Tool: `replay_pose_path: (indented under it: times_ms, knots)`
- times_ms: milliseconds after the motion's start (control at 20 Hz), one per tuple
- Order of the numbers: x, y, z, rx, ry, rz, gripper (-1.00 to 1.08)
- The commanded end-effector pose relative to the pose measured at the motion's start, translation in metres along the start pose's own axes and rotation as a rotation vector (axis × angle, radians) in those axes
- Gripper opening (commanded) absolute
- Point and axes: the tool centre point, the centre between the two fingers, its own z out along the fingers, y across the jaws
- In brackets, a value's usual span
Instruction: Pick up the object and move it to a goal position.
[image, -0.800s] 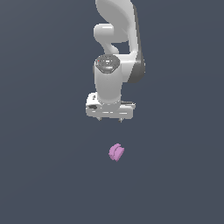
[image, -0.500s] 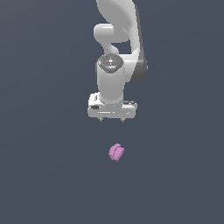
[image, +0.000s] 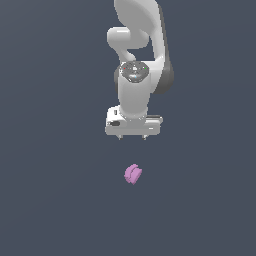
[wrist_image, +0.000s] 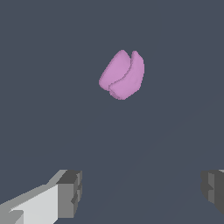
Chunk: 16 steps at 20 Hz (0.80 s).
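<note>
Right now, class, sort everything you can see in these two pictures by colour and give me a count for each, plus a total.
Pink-purple: 1, the lumpy object with a groove across it.
White and grey: 1, the robot arm with its gripper, whose fingers are spread wide apart with nothing between them.
Total: 2

I count one pink-purple grooved chunk (image: 133, 174), one white arm (image: 137, 60), and one tool (image: 132, 137) with two fingers (wrist_image: 70, 192).
</note>
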Motion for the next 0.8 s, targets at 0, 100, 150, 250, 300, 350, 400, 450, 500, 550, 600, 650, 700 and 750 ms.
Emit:
replay_pose_path:
  times_ms: [0, 100, 150, 250, 300, 350, 400, 450, 500, 550, 600, 650, 700, 750]
  knots:
    - [0.002, 0.0, 0.001, 0.0, 0.0, 0.012, 1.0]
    - [0.006, 0.0, 0.003, 0.001, 0.0, 0.029, 1.0]
    - [0.008, 0.0, 0.003, 0.001, 0.0, 0.04, 1.0]
    - [0.013, 0.001, 0.006, 0.002, 0.001, 0.066, 1.0]
    - [0.015, 0.001, 0.007, 0.002, 0.001, 0.081, 1.0]
    - [0.018, 0.001, 0.008, 0.003, 0.001, 0.098, 1.0]
    - [0.022, 0.001, 0.01, 0.003, 0.001, 0.115, 1.0]
    - [0.025, 0.001, 0.012, 0.003, 0.002, 0.135, 1.0]
    - [0.029, 0.001, 0.014, 0.004, 0.002, 0.155, 1.0]
    - [0.033, 0.001, 0.016, 0.004, 0.002, 0.177, 1.0]
    - [0.037, 0.002, 0.018, 0.004, 0.003, 0.2, 1.0]
    - [0.041, 0.002, 0.021, 0.004, 0.003, 0.225, 1.0]
    - [0.046, 0.002, 0.023, 0.005, 0.004, 0.251, 1.0]
    - [0.051, 0.002, 0.026, 0.005, 0.004, 0.279, 1.0]
